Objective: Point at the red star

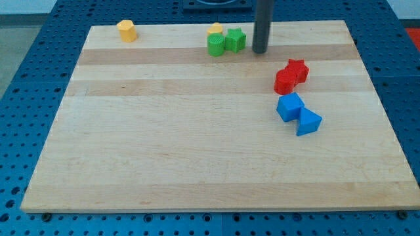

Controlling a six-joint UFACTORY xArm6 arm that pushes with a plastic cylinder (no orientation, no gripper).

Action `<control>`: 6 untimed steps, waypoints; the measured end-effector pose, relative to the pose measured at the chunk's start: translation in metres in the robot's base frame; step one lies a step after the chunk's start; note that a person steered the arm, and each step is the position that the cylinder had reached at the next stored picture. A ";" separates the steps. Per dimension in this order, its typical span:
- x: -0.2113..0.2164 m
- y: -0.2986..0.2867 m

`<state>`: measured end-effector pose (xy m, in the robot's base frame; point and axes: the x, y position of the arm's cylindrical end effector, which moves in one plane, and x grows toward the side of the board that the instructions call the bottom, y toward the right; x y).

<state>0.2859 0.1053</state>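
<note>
The red star (297,69) lies on the wooden board (164,131) at the view's upper right, touching a second red block (284,82) on its lower left. My tip (260,51) is the lower end of the dark rod. It rests on the board to the upper left of the red star, apart from it, and just right of the green blocks.
Two green blocks (226,42) sit together near the top edge with a yellow block (214,29) behind them. Another yellow block (126,31) is at the top left. A blue cube (289,107) and a blue triangular block (308,122) lie below the red blocks.
</note>
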 end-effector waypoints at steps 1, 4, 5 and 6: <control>0.014 0.037; 0.081 0.096; 0.083 0.092; 0.083 0.082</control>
